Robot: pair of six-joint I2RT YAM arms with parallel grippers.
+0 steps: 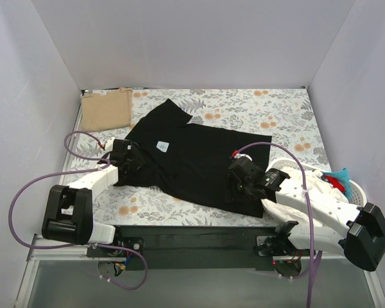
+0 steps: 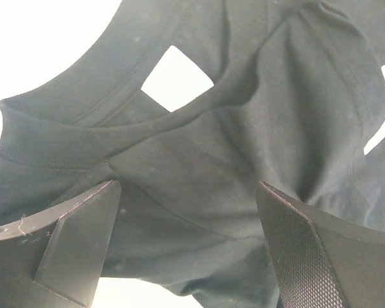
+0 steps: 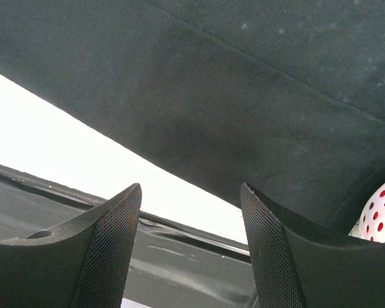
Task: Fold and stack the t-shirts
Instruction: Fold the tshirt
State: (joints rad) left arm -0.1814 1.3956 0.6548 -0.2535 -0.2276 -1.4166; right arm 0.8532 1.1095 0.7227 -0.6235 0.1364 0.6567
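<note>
black t-shirt [image 1: 192, 160] spread mid-frame on floral cloth [image 1: 269, 115], left gripper [image 1: 131, 159] wide at its collar end, right gripper [image 1: 236, 183] wide at lower-right hem, tan t-shirt [image 1: 106, 108] folded upper left

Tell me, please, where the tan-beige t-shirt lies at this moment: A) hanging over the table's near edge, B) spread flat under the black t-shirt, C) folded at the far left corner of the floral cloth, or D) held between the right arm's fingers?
C: the tan t-shirt lies folded at the far left corner of the floral cloth, while both arms work on the black t-shirt spread out in the middle.
</note>
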